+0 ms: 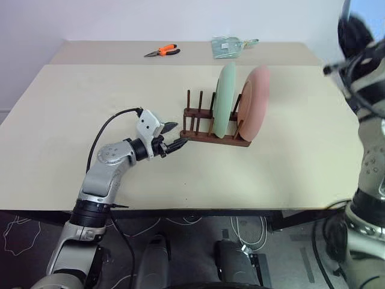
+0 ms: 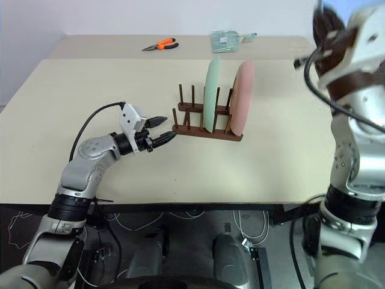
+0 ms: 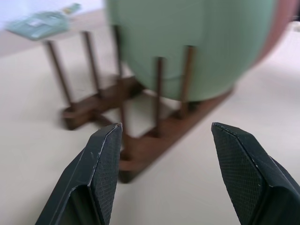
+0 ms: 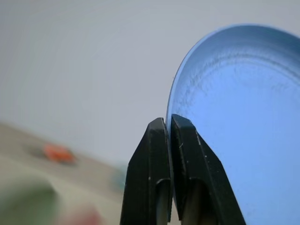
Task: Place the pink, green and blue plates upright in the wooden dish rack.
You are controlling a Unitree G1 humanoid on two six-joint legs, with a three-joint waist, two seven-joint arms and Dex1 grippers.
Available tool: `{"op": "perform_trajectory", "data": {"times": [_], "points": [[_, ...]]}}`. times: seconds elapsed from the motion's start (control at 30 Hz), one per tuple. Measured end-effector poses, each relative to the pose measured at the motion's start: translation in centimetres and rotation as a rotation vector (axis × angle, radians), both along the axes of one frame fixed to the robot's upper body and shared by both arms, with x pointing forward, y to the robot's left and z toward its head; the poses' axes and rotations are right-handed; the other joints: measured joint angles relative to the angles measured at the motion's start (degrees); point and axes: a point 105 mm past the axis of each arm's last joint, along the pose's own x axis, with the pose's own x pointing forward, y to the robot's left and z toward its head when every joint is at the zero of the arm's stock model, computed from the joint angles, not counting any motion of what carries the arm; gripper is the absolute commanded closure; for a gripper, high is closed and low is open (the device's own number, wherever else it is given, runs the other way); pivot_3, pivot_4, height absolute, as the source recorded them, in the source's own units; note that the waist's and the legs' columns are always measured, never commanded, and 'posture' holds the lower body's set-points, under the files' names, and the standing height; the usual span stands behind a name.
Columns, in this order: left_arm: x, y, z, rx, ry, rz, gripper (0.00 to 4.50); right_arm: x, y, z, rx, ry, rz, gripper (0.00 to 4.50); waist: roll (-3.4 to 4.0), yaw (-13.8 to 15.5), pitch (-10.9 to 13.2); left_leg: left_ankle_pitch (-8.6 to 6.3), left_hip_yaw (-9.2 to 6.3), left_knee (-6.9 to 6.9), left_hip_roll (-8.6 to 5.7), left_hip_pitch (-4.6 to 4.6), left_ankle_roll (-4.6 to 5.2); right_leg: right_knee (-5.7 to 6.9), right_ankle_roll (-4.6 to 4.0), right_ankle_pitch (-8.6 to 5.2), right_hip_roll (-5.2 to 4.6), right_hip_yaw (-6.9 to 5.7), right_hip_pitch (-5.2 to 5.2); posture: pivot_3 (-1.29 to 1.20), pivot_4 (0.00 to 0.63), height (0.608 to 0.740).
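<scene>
Beige counter [image 1: 72, 108] | right pincer [image 4: 168, 123] clamped on blue plate [image 4: 243, 131], upper right | free rack [image 1: 213, 123] slots lower left, mid-frame | left pincer [image 1: 174, 136] gaping, empty

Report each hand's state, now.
Left hand: open, empty, at the wooden dish rack.
Right hand: shut on the blue plate.

Blue plate [image 4: 234, 136] runs off the right wrist picture's edge — just part of its rim and face shows. In the head views the raised right arm is a smear at the picture's edge. Behind the green plate [image 1: 225, 99] in the left wrist picture, most of the pink plate [image 1: 255, 102] is covered. At the surface's far edge, a pale packet [image 1: 227, 46] — too small to identify.
</scene>
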Motion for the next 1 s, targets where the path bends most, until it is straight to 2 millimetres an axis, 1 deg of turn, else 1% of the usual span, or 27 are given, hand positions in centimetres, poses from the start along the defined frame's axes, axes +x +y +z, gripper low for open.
{"op": "perform_trajectory", "data": {"times": [0.03, 0.07, 0.13, 0.17, 0.2, 0.27, 0.33, 0.43, 0.5, 0.63, 0.8, 1.0], "points": [[0.3, 0.8, 0.0, 0.004, -0.011, 0.031, 1.38, -0.4, 1.9, 0.6, 0.051, 0.009, 0.140, 4.45, 0.00, 0.0, 0.0, 0.00, 0.00, 0.01, 0.01, 0.01, 0.00, 0.03, -0.01, 0.00, 0.00, 0.00, 0.00, 0.00, 0.150, 0.740], [0.6, 1.3, -0.1, 0.009, -0.015, 0.049, 1.38, -0.7, 3.3, 1.2, 0.100, 0.009, 0.239, 4.45, 0.02, -0.1, 0.0, 0.00, 0.00, 0.01, 0.01, 0.01, 0.00, 0.06, -0.02, 0.01, 0.00, 0.00, -0.02, 0.00, 0.150, 0.740], [0.8, 2.6, -0.5, 0.047, -0.032, 0.084, 1.38, -1.7, 6.8, 2.5, 0.287, 0.036, 0.520, 4.45, 0.04, -0.4, 0.0, 0.00, 0.01, 0.00, 0.04, 0.02, 0.00, 0.14, -0.01, 0.01, 0.01, 0.00, -0.06, 0.00, 0.150, 0.740], [0.9, 3.2, -0.7, 0.055, -0.037, 0.103, 1.38, -2.2, 8.3, 2.9, 0.371, 0.056, 0.641, 4.45, 0.05, -0.5, 0.0, 0.00, 0.00, -0.02, 0.05, 0.03, 0.00, 0.19, 0.01, 0.02, 0.02, -0.01, -0.07, 0.00, 0.150, 0.740], [1.0, 3.6, -0.9, 0.056, -0.039, 0.119, 1.38, -2.5, 9.4, 2.9, 0.424, 0.086, 0.719, 4.45, 0.05, -0.4, 0.0, 0.00, 0.00, -0.02, 0.05, 0.02, 0.00, 0.20, 0.01, 0.02, 0.02, -0.03, -0.07, 0.00, 0.150, 0.740], [1.0, 5.0, -1.6, 0.061, -0.035, 0.171, 1.38, -2.5, 11.7, 2.2, 0.537, 0.193, 0.848, 4.45, 0.03, -0.1, 0.0, 0.00, 0.00, -0.02, 0.04, -0.03, 0.00, 0.19, 0.03, 0.03, 0.01, -0.03, -0.08, 0.00, 0.150, 0.740], [0.9, 6.5, -2.4, 0.075, -0.019, 0.221, 1.38, -1.4, 13.1, 0.8, 0.636, 0.324, 0.885, 4.45, -0.03, 0.2, 0.0, 0.00, 0.01, 0.03, 0.03, -0.08, 0.00, 0.16, -0.01, 0.02, 0.00, -0.04, -0.06, 0.00, 0.150, 0.740], [0.8, 7.3, -2.6, 0.074, -0.017, 0.254, 1.38, 0.9, 13.8, -1.6, 0.762, 0.483, 0.848, 4.45, -0.03, 0.3, 0.0, 0.03, 0.03, 0.05, 0.04, -0.08, 0.01, 0.11, -0.08, 0.04, 0.00, -0.05, -0.04, 0.00, 0.150, 0.740], [0.8, 7.4, -2.6, 0.073, -0.019, 0.256, 1.38, 2.1, 14.2, -2.7, 0.784, 0.546, 0.809, 4.45, -0.02, 0.1, 0.0, 0.03, 0.04, 0.04, 0.05, -0.08, 0.03, 0.10, -0.09, 0.05, 0.00, -0.05, -0.07, 0.00, 0.150, 0.740], [0.7, 7.1, -2.5, 0.066, -0.025, 0.251, 1.38, 3.5, 14.4, -4.1, 0.805, 0.608, 0.746, 4.45, -0.01, -0.2, 0.0, 0.03, 0.04, -0.05, 0.07, -0.08, 0.03, 0.13, -0.06, 0.06, 0.01, -0.06, -0.15, 0.00, 0.150, 0.740], [0.7, 7.0, -2.4, 0.067, -0.026, 0.249, 1.38, 4.1, 14.1, -5.6, 0.834, 0.665, 0.703, 4.45, -0.01, -0.2, 0.0, 0.04, 0.05, -0.08, 0.07, -0.10, 0.03, 0.17, -0.04, 0.06, 0.01, -0.05, -0.21, 0.00, 0.150, 0.740], [0.7, 6.6, -2.7, 0.062, -0.016, 0.236, 1.38, 4.1, 14.7, -6.1, 0.837, 0.711, 0.687, 4.45, -0.01, -0.3, 0.0, 0.04, 0.05, -0.08, 0.07, -0.11, 0.03, 0.17, -0.07, 0.05, 0.01, -0.04, -0.21, 0.00, 0.150, 0.740]]}}
